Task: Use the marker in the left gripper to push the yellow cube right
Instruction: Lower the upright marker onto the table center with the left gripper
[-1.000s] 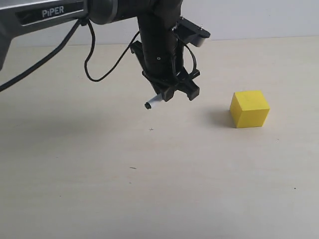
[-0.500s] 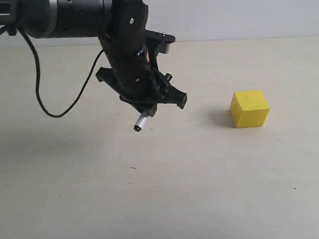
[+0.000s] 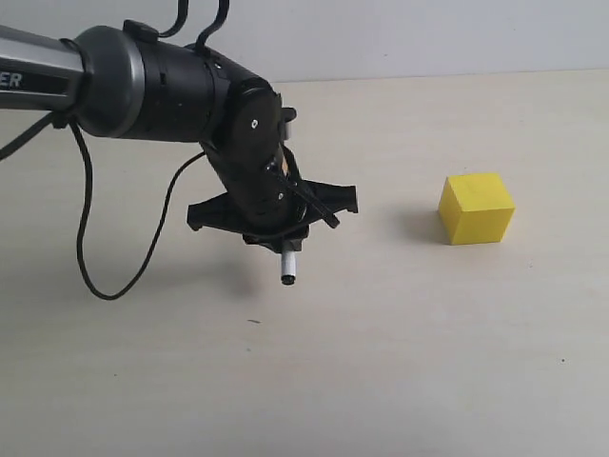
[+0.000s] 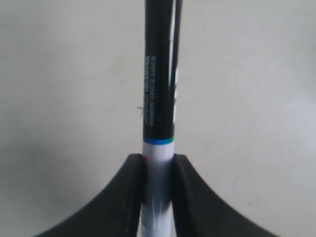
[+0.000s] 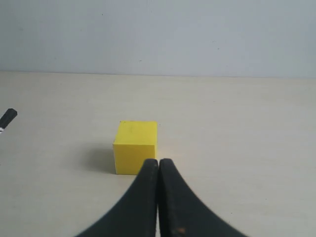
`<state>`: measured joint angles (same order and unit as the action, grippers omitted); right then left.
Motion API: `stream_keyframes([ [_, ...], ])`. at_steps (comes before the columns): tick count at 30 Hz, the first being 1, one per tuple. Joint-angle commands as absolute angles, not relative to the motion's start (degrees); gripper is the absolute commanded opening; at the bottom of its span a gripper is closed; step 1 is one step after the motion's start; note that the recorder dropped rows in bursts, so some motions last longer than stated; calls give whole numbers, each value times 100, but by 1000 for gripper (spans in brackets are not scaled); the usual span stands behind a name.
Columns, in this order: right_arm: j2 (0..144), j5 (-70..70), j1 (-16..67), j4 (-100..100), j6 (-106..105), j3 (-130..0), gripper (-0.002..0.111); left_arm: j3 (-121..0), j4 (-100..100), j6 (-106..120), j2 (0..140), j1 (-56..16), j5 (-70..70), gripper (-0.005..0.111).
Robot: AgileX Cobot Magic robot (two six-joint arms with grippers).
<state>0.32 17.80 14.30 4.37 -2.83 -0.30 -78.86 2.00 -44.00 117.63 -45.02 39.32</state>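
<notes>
Pale table (image 3: 400, 371), plain wall (image 3: 428, 33) behind, and the left pincer (image 3: 278, 231) pinches the marker (image 3: 288, 268), tip hanging down, well left of the yellow cube (image 3: 476, 208). Meanwhile the right pincer (image 5: 158, 165) sits pressed together. Danger: an off-centre touch could spin the cube, or the slim barrel could twist in that grip.

Cap end of the marker (image 4: 159, 113) beyond the edge, print partly readable.

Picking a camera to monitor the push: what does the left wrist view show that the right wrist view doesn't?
Left wrist only: the left gripper clamped on the marker. Right wrist only: the yellow cube beyond the shut, empty right gripper. Both: the pale table and the marker, though the right wrist view catches only its tip.
</notes>
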Motion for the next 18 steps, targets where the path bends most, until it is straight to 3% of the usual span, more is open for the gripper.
stream_keyframes([
  [1,0,1760,1402,436,-288,0,0,-7865,173,-4686,11902,-4512,3624,0],
  [18,0,1760,1402,436,-288,0,0,-7876,218,-4673,12204,-4512,3423,0],
])
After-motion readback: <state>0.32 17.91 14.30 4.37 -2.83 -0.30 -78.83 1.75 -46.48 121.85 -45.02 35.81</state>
